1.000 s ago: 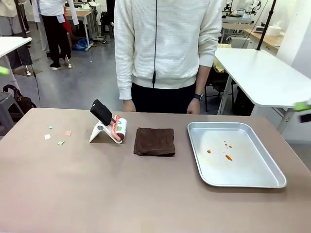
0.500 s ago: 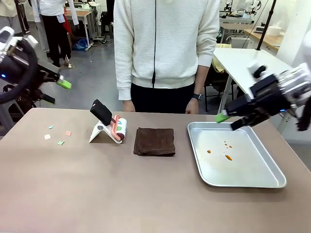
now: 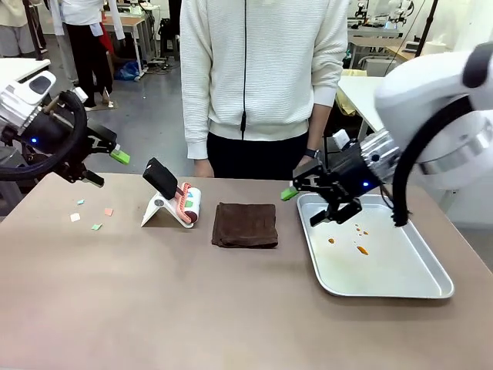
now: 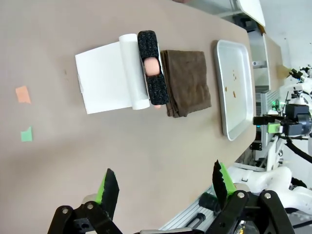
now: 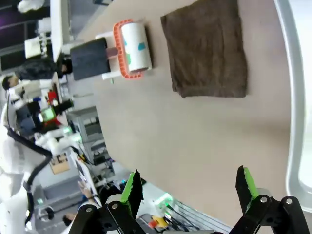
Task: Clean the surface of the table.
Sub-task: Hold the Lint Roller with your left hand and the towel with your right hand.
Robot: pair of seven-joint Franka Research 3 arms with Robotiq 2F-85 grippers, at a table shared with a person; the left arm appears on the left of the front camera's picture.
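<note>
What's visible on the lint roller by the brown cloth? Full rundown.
The lint roller has a chunky black handle, a coral-pink frame and a white roll with a few green and red flecks stuck to it. It leans on a white wedge-shaped stand, handle tilted up toward the far left, roll low at the right. The stand sits on the brown table, just left of the folded brown cloth, with a gap between them. Nothing else touches it.

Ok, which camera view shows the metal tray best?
The front view: most of the tray lies open to it, and the orange spots inside are clear. The left wrist view has the tray whole, but farther off and narrow. The right wrist view catches one strip of its edge.
</note>
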